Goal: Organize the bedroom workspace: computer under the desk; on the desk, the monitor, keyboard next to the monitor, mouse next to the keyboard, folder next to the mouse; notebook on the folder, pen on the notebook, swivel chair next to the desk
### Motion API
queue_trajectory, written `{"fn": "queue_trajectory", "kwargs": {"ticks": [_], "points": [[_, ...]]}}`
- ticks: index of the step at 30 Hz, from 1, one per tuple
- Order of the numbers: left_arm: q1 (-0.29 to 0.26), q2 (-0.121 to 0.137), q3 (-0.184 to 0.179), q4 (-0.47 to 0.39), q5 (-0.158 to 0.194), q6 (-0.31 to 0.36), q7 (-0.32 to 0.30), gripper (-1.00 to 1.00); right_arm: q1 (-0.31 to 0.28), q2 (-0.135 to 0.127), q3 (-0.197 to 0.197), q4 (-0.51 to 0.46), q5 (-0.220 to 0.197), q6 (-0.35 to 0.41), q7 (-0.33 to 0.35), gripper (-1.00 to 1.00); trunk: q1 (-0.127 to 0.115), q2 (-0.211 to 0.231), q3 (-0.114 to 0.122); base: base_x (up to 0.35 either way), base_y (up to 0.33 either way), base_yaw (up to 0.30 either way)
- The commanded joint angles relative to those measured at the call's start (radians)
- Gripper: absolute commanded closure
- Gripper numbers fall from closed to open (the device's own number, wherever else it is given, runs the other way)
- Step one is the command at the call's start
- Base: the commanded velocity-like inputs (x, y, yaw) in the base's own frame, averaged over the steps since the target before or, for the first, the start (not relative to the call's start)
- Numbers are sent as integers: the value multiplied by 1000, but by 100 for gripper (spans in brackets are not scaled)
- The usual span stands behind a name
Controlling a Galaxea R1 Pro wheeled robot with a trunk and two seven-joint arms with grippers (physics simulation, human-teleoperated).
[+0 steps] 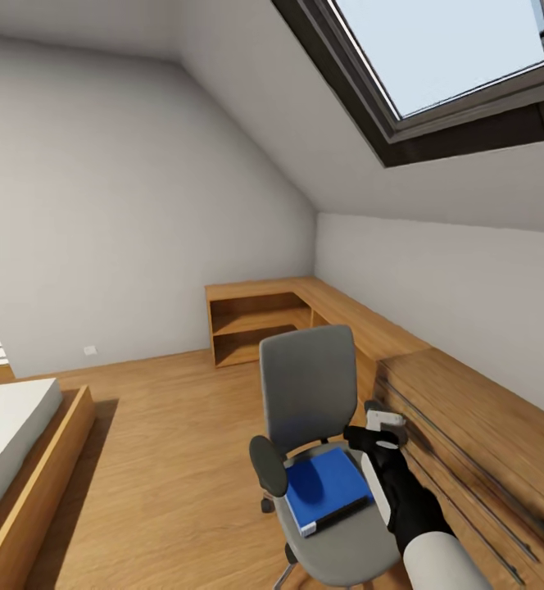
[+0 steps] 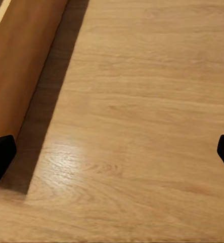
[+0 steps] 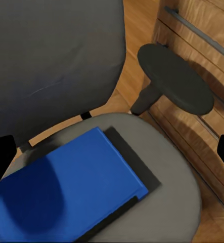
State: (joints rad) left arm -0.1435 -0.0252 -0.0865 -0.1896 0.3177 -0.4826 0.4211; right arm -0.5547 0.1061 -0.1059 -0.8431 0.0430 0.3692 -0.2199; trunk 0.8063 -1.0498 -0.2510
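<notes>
The grey swivel chair (image 1: 309,393) stands on the wooden floor, close beside a wooden drawer chest. On its seat (image 3: 172,167) lies the blue folder (image 1: 325,487) (image 3: 66,195). A thin dark layer shows under the folder's edge; I cannot tell whether it is the notebook. My right gripper (image 1: 369,434) (image 3: 113,154) hangs open above the seat's right side, near the dark armrest (image 3: 175,76), touching nothing. My left gripper (image 2: 113,152) is open over bare floor beside the bed frame. The desk, computer, monitor, keyboard, mouse and pen are out of view.
A light wooden drawer chest (image 1: 469,426) runs along the right wall. A low wooden shelf unit (image 1: 256,324) sits in the far corner. The bed and its wooden frame (image 1: 34,483) are at the left. Open floor (image 1: 165,442) lies between bed and chair.
</notes>
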Motion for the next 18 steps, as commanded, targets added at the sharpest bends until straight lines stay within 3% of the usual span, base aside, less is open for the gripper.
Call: {"fn": "queue_trajectory", "kwargs": {"ticks": [1,6,8,12,15,16,18], "points": [[-1,1,-9,-12,8,37,6,-100,-1,1,-1,1,5,0,0,-100,4,-8,-5,0,0,0],[-1,0,-9,-77,10,150,5,-100,-1,2,16,73,5,-47,0,-100,23,-43,-20,0,0,0],[-1,1,-9,-99,10,165,4,-100,-2,1,25,103,4,-63,1,-100,31,-57,-27,0,0,0],[-1,4,-8,-234,11,202,2,-100,-3,-3,34,137,-1,-82,42,-100,46,-85,-39,0,0,0],[-1,6,-7,-357,11,303,2,-100,-6,-10,33,145,-3,-77,120,-100,58,-106,-48,0,0,0],[-1,7,-6,-415,11,366,2,-100,-8,-13,31,149,-4,-72,149,-100,62,-113,-52,0,0,0],[-1,8,-5,-477,12,434,2,-100,-10,-17,27,152,-9,-68,171,-100,69,-127,-58,0,0,0]]}}
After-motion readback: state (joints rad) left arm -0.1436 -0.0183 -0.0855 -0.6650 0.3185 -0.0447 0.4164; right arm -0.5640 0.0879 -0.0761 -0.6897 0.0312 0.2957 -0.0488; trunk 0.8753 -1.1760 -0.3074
